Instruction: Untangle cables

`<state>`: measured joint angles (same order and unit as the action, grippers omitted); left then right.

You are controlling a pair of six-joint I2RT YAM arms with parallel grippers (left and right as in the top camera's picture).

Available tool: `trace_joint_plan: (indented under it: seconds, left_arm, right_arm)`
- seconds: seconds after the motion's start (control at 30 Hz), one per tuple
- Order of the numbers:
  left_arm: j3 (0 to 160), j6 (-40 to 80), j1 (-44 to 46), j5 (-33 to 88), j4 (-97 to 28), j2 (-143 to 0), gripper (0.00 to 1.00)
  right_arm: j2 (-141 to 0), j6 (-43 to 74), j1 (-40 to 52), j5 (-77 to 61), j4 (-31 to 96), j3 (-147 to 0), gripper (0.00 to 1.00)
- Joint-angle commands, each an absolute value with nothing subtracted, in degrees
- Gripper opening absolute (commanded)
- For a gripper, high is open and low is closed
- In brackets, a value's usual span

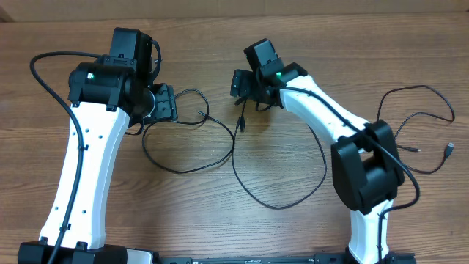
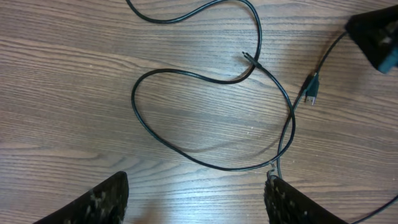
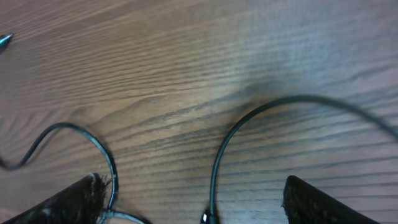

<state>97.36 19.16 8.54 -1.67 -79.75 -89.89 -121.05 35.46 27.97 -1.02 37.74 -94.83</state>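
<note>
several thin black cables (image 2: 132, 99) lie looped across the tabletop (image 1: 220, 235) between the arms. left hand (image 2: 196, 180) and right hand (image 3: 191, 183) both stand spread, pinching nothing. the cables look light, limp and slippery; i'd take hold just behind a plug (image 2: 310, 93).

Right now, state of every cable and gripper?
left cable: flat on the table, one loop crossing itself near its plug.
middle cable: loose open arc.
right cable: lying apart, untouched.
left gripper: open, above the left cable's loop.
right gripper: open, a strand between its fingers.
</note>
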Motion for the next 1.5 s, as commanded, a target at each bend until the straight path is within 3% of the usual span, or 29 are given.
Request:
trace_joint_plan:
  seconds: [0.0, 0.57, 0.73, 0.8, 1.0, 1.23, 1.47]
  left_arm:
    - [98.5, 19.7, 8.6, -0.4, -79.7, -89.6, 0.69]
    - [98.5, 19.7, 8.6, 0.0, -79.8, -89.6, 0.68]
    - [98.5, 19.7, 8.6, 0.0, -79.7, -89.6, 0.67]
    - [98.5, 19.7, 8.6, 0.0, -79.7, -89.6, 0.67]
    - [98.5, 19.7, 8.6, 0.0, -79.7, -89.6, 0.67]
    - [98.5, 19.7, 8.6, 0.0, -79.8, -89.6, 0.66]
    - [98.5, 19.7, 8.6, 0.0, -79.8, -89.6, 0.67]
  right_arm:
    - [-122.5, 45.8, 28.3, 0.0, 36.2, -96.0, 0.88]
    - [-129.2, 48.7, 29.4, 2.9, 29.9, -96.0, 0.86]
    - [-129.9, 48.7, 29.7, 2.7, 28.3, -96.0, 0.84]
    - [-130.2, 48.8, 29.9, 2.7, 28.4, -95.9, 0.79]
    - [-130.6, 56.5, 29.9, 2.7, 28.8, -95.8, 0.71]
    - [-130.9, 70.0, 29.9, 1.6, 29.3, -94.8, 0.71]
    - [-131.3, 68.0, 29.1, -4.3, 24.5, -94.1, 0.7]
